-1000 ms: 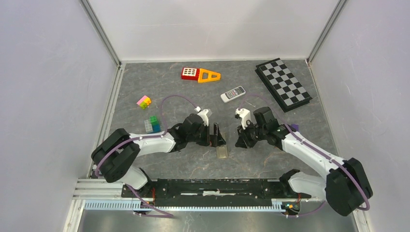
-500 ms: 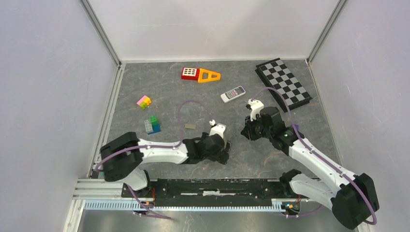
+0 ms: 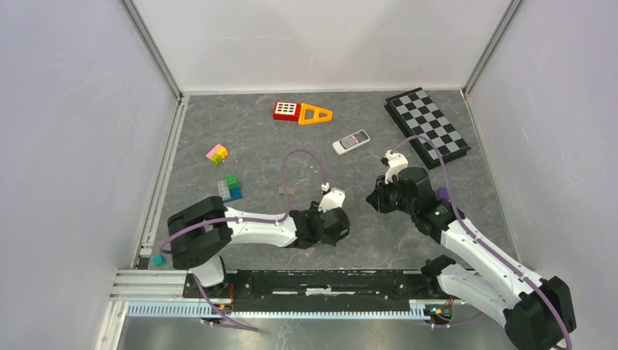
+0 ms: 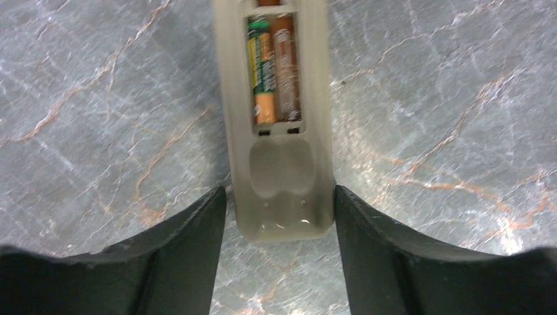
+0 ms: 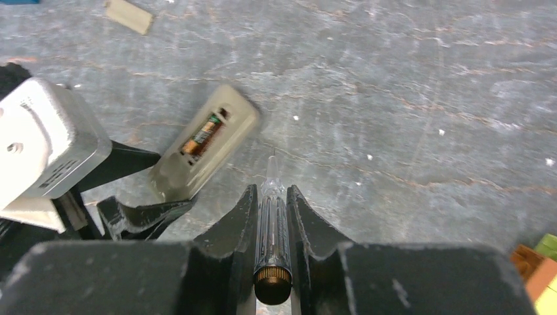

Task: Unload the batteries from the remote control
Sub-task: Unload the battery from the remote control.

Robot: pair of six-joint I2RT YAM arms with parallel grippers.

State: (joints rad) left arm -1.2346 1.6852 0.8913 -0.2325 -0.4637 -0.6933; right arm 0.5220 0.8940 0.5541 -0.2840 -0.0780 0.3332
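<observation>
The beige remote control (image 4: 282, 170) lies back-up on the table with its battery bay open. Two batteries (image 4: 274, 65) sit side by side in it, one green and orange, one brown. My left gripper (image 4: 279, 197) is closing around the remote's near end, one finger on each long side. In the top view the left gripper (image 3: 331, 227) hides the remote. The remote (image 5: 197, 157) and batteries (image 5: 201, 134) also show in the right wrist view. My right gripper (image 5: 271, 193) is shut on a clear pen-like stick (image 5: 271, 230) and hovers right of the remote, apart from it.
The flat beige cover piece (image 3: 286, 191) lies left of the grippers. A second grey remote (image 3: 351, 141), a chessboard (image 3: 426, 127), a red and orange toy (image 3: 302, 112) and coloured blocks (image 3: 230, 188) lie farther back. A teal block (image 3: 157, 259) sits near the left rail.
My left gripper moved toward the near edge onto the remote, uncovering the cover piece. My right gripper drew back and away from the remote with the stick in it.
</observation>
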